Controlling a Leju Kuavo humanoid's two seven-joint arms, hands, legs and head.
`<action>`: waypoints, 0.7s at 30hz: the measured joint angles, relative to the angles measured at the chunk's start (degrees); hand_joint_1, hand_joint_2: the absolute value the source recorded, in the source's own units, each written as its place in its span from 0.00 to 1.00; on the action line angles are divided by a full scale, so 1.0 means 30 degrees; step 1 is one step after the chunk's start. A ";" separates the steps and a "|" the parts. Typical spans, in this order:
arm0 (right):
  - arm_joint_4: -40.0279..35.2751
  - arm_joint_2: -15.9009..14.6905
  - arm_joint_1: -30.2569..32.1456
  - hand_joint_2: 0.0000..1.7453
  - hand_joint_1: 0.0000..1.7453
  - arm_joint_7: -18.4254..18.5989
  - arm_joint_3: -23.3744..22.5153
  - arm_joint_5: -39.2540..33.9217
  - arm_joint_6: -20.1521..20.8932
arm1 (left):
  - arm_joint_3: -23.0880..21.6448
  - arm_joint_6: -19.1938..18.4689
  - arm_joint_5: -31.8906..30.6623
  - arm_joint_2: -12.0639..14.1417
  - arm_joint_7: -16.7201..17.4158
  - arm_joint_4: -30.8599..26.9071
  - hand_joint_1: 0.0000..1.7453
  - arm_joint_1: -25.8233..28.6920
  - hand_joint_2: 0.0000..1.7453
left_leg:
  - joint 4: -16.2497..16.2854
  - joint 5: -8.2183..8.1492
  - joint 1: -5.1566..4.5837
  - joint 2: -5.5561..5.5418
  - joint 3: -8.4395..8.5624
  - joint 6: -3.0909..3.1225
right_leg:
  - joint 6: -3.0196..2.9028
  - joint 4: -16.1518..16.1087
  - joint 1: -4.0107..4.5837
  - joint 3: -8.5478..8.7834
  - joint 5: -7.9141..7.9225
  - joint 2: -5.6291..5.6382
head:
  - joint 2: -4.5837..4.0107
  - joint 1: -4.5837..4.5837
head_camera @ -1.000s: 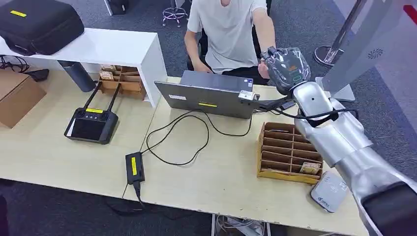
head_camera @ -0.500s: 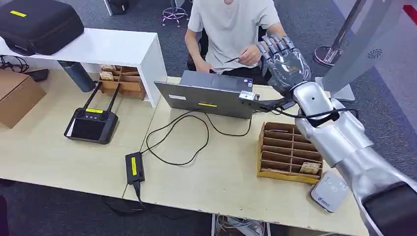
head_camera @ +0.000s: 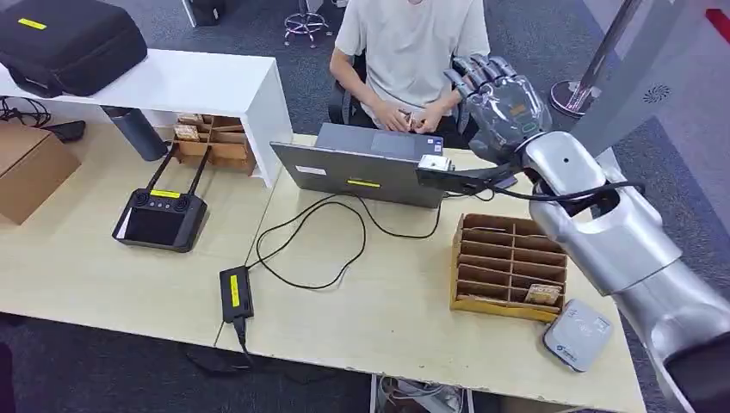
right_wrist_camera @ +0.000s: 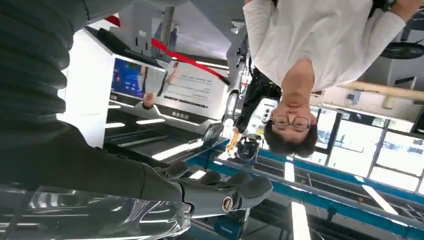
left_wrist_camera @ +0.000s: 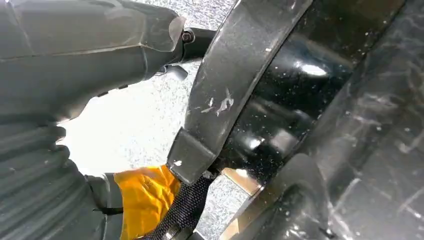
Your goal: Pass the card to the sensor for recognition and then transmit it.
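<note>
Above the table's far edge, the right hand hangs empty with fingers spread, near the seated person. The left hand's fingers cannot be told.

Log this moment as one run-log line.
right hand: raised, fingers spread, holding nothing | person: both hands together behind laptop | sensor: on table beside card rack

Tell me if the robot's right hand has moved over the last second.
Yes. The right hand has opened, fingers spread with nothing in them, and lifted slightly away from the laptop, while the person drew back.
</note>
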 joint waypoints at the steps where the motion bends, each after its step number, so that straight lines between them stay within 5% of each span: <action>1: -0.0255 -0.0131 0.0009 1.00 0.00 0.0007 0.0029 -0.0212 0.0109 | 0.0080 0.0007 0.0022 0.0000 0.0000 0.0000 0.00 0.0029 1.00 | 0.0000 0.0000 0.0000 0.0000 0.0000 0.0000 | 0.0000 -0.0001 0.0000 0.0001 0.0000 0.0000 | 0.0000 0.0000; 16: -0.3271 -0.1894 0.0245 1.00 0.00 0.0685 0.0583 -0.3060 0.3481 | 0.0430 0.0175 0.0160 -0.0007 -0.0146 0.0000 0.00 0.0207 1.00 | -0.0001 0.0000 0.0002 -0.0002 0.0000 0.0000 | 0.0000 0.0000 0.0000 0.0002 0.0000 -0.0005 | 0.0000 0.0000; 21: -0.3817 -0.2266 0.0639 1.00 0.00 0.0823 0.0903 -0.3628 0.3620 | 0.0524 0.0189 0.0160 -0.0007 -0.0182 0.0000 0.00 0.0239 1.00 | 0.0000 0.0000 0.0001 0.0003 0.0004 0.0001 | 0.0000 0.0001 0.0000 0.0003 0.0000 0.0001 | 0.0000 0.0000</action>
